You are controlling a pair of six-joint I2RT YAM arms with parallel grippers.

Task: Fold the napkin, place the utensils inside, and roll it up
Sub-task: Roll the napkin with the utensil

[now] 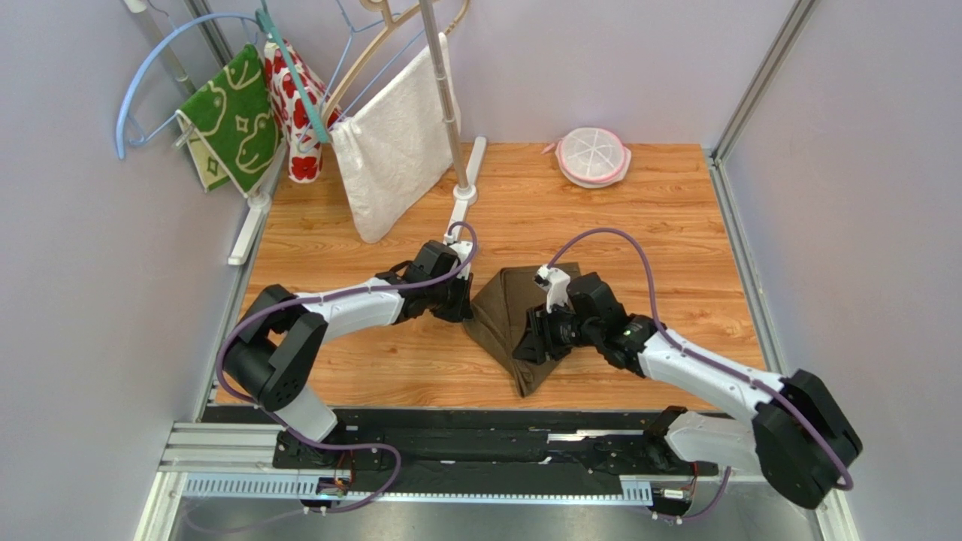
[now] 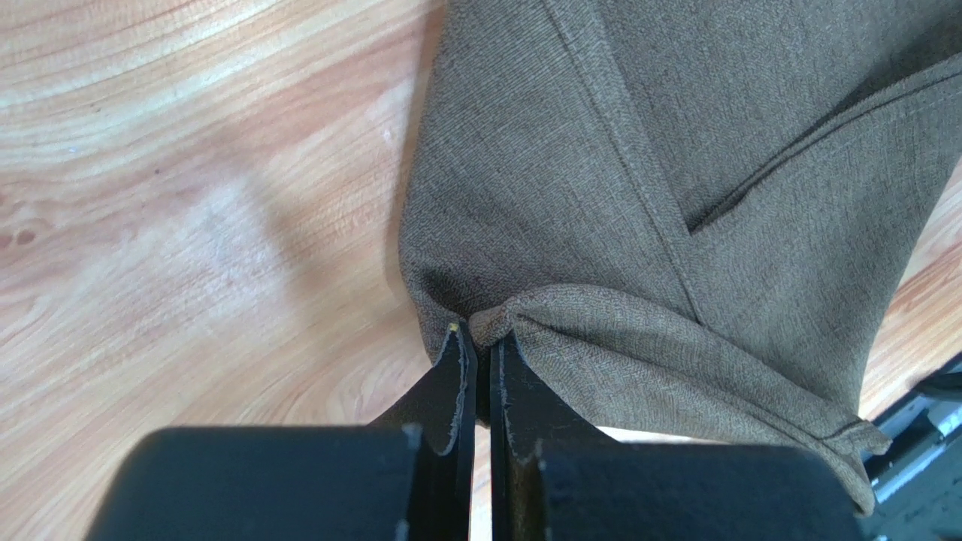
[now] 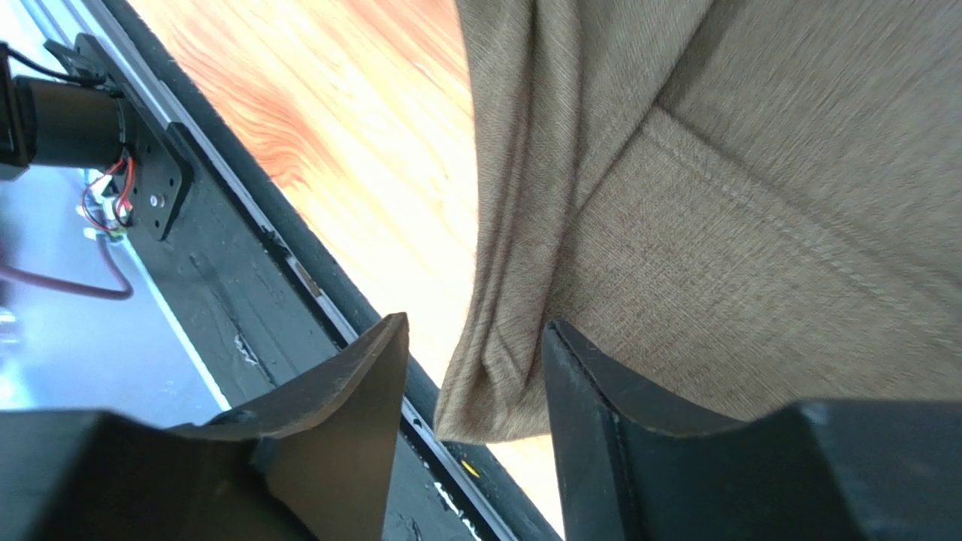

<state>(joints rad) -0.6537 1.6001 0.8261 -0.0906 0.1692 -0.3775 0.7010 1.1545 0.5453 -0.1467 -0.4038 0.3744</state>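
Looks like early days on this one. Got the napkin point(image 1: 503, 321) lying mid-table point(image 1: 678, 248), doubled over into a lumpy triangle rather than a clean fold, with the narrow end pointing at the near edge. Pinching a gathered bit of its left side with the left claw point(image 2: 480, 338), fingers pressed right together on the cloth. Got the right claw point(image 3: 474, 329) spread wide on the other side, with a hem dangling in the gap, not squeezed, so no grip there.

Can't spot the utensils in any view. Could be under the cloth or off somewhere, no telling.

So, going by all that: fold half-done at best, and needs flattening and squaring up before it counts. After that, still to do: getting the utensils laid inside, then rolling the whole lot up. Worth watching that pinched bit too. Looks bunched enough to drag the entire pile along instead of peeling off one layer.
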